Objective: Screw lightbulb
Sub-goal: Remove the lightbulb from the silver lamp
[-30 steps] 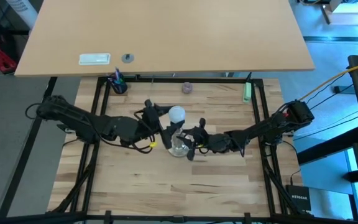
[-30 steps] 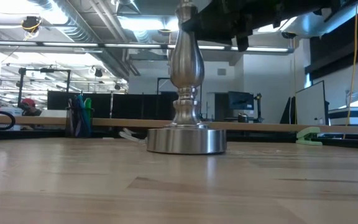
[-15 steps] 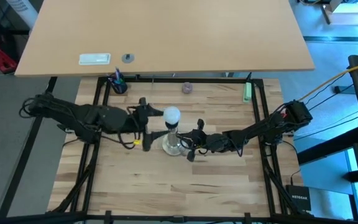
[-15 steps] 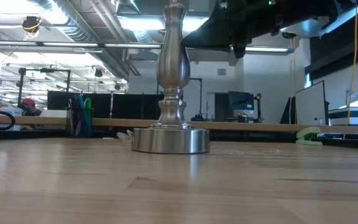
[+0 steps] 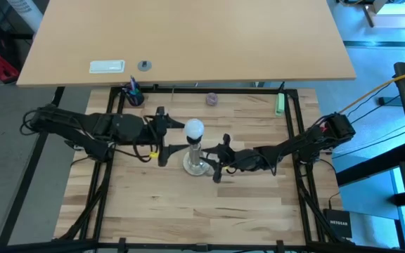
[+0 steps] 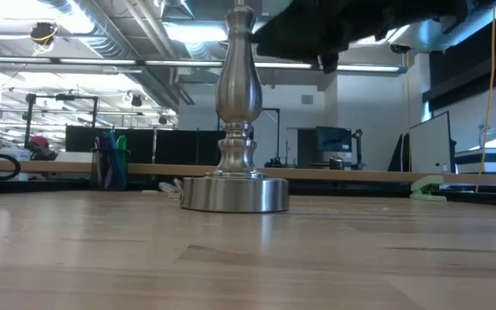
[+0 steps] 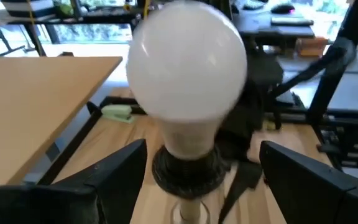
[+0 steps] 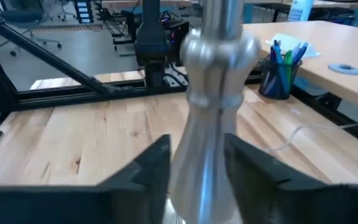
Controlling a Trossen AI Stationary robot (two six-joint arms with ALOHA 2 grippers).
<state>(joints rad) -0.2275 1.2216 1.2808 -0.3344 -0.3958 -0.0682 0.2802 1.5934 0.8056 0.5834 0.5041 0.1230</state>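
The white lightbulb (image 7: pixel 188 68) sits upright in the dark socket (image 7: pixel 188 168) on top of the silvery lamp stand (image 6: pixel 235 103), whose round base (image 6: pixel 235 194) rests on the wooden table. In the high view the lightbulb (image 5: pixel 193 128) is mid-table. My left gripper (image 5: pixel 163 137) hovers just to its left, open, one finger on each side of the bulb and clear of it. From the right, my right gripper (image 5: pixel 215 166) is shut on the stand's stem. My right gripper holds the stand's stem (image 8: pixel 207 143) between its two fingers (image 8: pixel 148 171), one on each side, below the stem's bulge. The fingers come in almost level from the table's right and lie across the upright stem. The stand's base stays flat on the table.
A pen cup (image 5: pixel 133 95), a small grey knob (image 5: pixel 211 99) and a green object (image 5: pixel 278 105) sit along the far edge of the wooden table. Black frame rails (image 5: pixel 111 140) run down both sides. A tan tabletop (image 5: pixel 188 35) lies beyond.
My left gripper has drawn back from the bulb toward the table's left edge and now stands off it. The stand with the bulb has slid a little toward the left, upright, with my right gripper on its stem.
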